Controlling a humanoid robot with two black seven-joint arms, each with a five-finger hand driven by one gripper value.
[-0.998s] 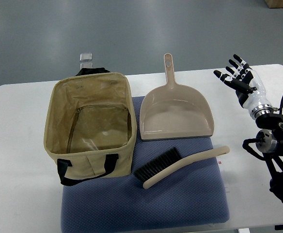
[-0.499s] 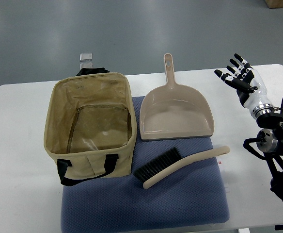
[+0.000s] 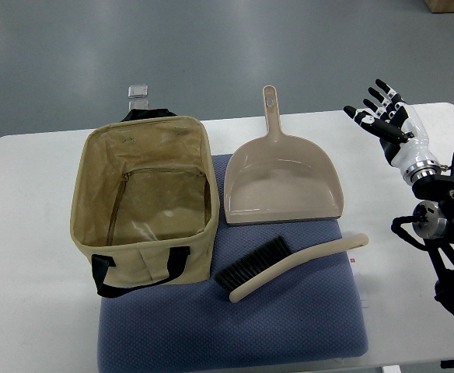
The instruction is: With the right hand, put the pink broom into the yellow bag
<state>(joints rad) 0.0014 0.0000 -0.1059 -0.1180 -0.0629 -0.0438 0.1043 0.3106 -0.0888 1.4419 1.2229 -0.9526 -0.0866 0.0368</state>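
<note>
Nearest us, the pink broom (image 3: 289, 267) lies on the blue mat (image 3: 235, 326), bristles toward the yellow bag (image 3: 145, 202), which stands open just beside it on the left; beyond the broom we see the dustpan (image 3: 283, 183); farther right, our right hand (image 3: 385, 116) hovers over the white table (image 3: 33, 233), fingers spread, holding nothing.

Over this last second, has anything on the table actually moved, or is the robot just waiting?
Only the right hand moved: it drifted slightly up the picture and a touch toward the right edge, fingers spread, holding nothing. It has not touched the broom, which lies where it was on the blue mat. The yellow bag and the dustpan did not shift either. The left hand is out of view.
</note>
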